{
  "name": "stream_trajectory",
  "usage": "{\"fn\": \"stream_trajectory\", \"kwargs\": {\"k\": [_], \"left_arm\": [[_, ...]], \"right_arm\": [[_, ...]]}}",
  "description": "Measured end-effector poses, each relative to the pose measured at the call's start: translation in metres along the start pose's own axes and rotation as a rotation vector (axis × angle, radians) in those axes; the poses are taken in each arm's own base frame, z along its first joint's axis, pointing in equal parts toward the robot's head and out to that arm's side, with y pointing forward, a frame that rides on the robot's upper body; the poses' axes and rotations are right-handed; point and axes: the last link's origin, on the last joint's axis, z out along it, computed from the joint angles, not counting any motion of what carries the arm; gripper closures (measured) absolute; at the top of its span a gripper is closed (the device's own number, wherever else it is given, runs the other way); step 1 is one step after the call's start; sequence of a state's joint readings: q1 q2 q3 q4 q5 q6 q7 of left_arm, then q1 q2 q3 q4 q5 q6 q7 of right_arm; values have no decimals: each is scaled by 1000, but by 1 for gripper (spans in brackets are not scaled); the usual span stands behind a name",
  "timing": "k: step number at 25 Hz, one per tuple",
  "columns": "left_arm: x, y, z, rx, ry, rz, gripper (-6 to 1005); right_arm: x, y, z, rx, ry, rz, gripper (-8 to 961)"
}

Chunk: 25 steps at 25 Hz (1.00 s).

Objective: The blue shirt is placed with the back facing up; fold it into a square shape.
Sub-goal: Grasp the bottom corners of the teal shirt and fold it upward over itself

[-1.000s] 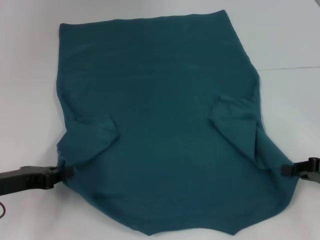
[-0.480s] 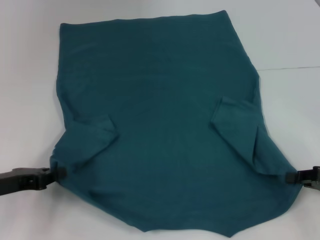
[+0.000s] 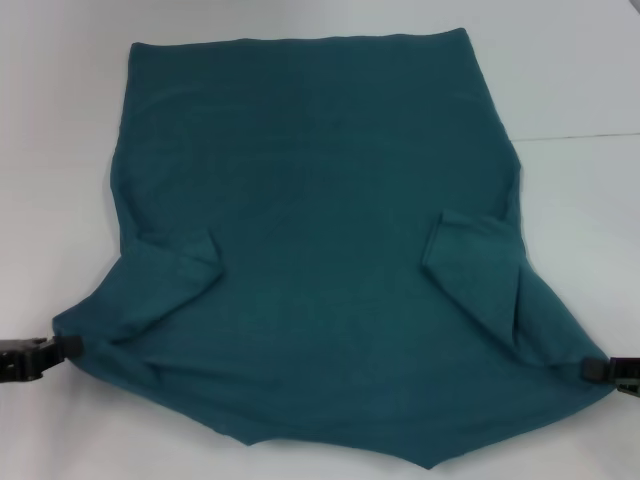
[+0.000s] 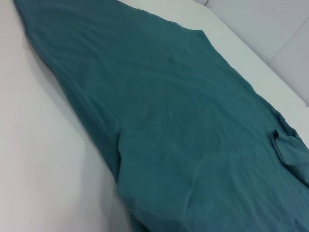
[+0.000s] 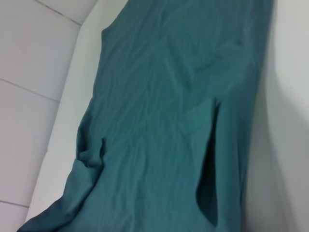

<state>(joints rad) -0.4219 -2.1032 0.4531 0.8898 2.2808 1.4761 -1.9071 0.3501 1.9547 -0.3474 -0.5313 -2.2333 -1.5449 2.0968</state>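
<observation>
**Q:** While both grippers sit at the shirt's corners, how do the jaws look?

**A:** Left gripper has its jaws pinched down on the near left corner of the blue shirt, cloth drawn to a point right at the tips. Right gripper is the same deal on the near right corner, jaws narrow and clamped on fabric. The shirt runs taut between the two and spreads away from them across the white table.

**Q:** Anything cut off or hard to read?

**A:** Yeah, both arms are mostly out of frame in the head view, you only get the black tips. Neither wrist view shows its own fingers at all, just teal fabric. The near hem dips to the picture's edge between the jaws, so its lowest point is barely in.

**Q:** What else is around?

**A:** Two sleeves lie folded in on top of the body, the left sleeve just beyond the left jaws, the right sleeve just beyond the right ones. Nothing else on the table that I can see.
</observation>
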Motion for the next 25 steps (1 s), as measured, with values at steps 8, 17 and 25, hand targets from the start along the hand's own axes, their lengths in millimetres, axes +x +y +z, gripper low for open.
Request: {"fn": "stream_trajectory", "kwargs": {"k": [8, 17, 25], "left_arm": [[-12, 0, -11, -4, -12, -15, 981], [-23, 5, -18, -27, -43, -32, 981], [-24, 10, -20, -52, -47, -32, 982]], "right_arm": [[16, -6, -13, -12, -28, 17, 917], [35, -10, -25, -30, -12, 17, 918], [39, -11, -33, -39, -22, 19, 918]]}}
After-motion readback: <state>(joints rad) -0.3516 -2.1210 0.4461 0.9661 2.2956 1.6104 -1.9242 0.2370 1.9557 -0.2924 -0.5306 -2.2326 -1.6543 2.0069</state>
